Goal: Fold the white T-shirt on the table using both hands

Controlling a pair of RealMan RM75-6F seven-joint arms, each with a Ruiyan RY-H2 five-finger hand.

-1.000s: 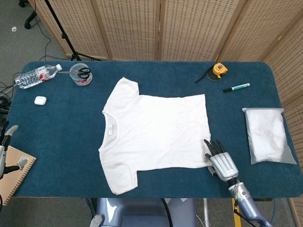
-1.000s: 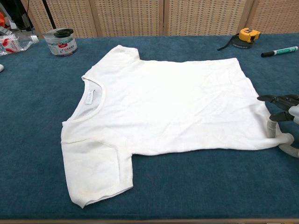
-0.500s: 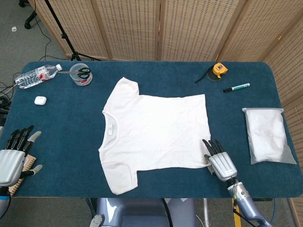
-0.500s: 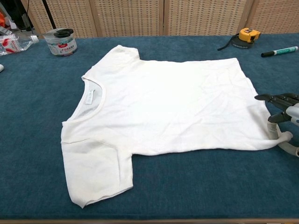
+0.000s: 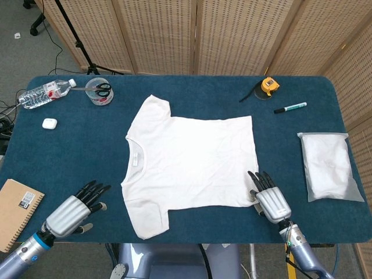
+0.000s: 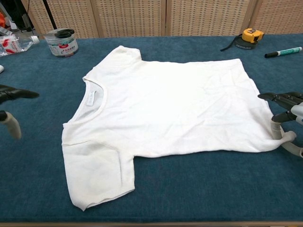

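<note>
T-shirt [image 5: 192, 161] hem at right hand [image 5: 271, 201]

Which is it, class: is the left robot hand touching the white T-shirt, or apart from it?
Apart. The head view shows bare blue table between the left robot hand and the white T-shirt.

Both views are bright and evenly lit, with soft light from overhead and no hard shadows. The shirt [image 5: 189, 163] is near overexposed, its wrinkles showing only as faint grey creases, and it casts a thin shadow along its near edge. The right hand [image 5: 269, 199] has dull highlights on its metal back and a small shadow beneath. The left hand [image 6: 9, 109] is slightly blurred in the chest view. The plastic bag [image 5: 327, 165] beyond the right hand shows mild glare.
</note>
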